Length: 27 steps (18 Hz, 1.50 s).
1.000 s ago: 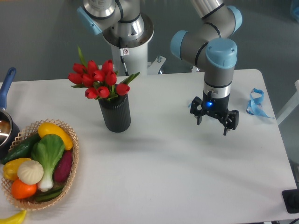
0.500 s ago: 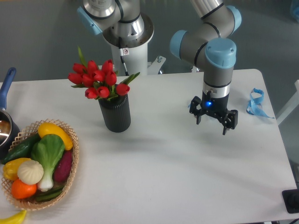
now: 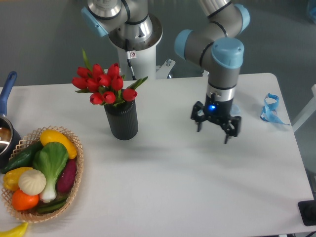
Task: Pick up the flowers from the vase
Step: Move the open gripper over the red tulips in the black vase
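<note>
The flowers (image 3: 104, 85) are a bunch of red tulip buds with green leaves, standing upright in the black ribbed vase (image 3: 122, 120) on the left-centre of the white table. My gripper (image 3: 213, 131) hangs to the right of the vase, well apart from it, well above the table. Its two dark fingers point down and are spread, with nothing between them.
A woven basket (image 3: 75, 168) of colourful vegetables sits at the front left. A dark pot with a blue handle (image 3: 7, 89) is at the left edge. A blue ribbon (image 3: 271, 109) lies near the right edge. The robot base (image 3: 134, 34) stands behind the vase.
The gripper has moved a little to the left, toward the vase, still open. The flowers and vase have not moved.
</note>
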Tool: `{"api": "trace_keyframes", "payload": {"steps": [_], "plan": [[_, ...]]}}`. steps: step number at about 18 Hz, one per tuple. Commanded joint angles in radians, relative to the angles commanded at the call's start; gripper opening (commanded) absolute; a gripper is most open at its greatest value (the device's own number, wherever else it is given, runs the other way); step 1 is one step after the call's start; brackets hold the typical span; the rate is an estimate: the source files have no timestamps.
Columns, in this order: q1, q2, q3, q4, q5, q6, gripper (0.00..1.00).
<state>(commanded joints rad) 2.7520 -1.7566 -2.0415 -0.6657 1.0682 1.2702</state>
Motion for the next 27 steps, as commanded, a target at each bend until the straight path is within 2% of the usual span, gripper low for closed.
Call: {"api": "trace_keyframes", "payload": {"steps": [5, 10, 13, 17, 22, 27], "plan": [[0.008, 0.126, -0.055, -0.008, -0.189, -0.002, 1.00], [0.021, 0.301, -0.140, -0.015, -0.295, -0.043, 1.00], [0.025, 0.397, -0.219, -0.028, -0.315, -0.043, 1.00], [0.041, 0.515, -0.292, -0.084, -0.315, -0.043, 1.00], [0.040, 0.608, -0.312, -0.219, -0.309, -0.043, 1.00], [0.032, 0.637, -0.357, -0.226, -0.307, -0.043, 1.00]]}}
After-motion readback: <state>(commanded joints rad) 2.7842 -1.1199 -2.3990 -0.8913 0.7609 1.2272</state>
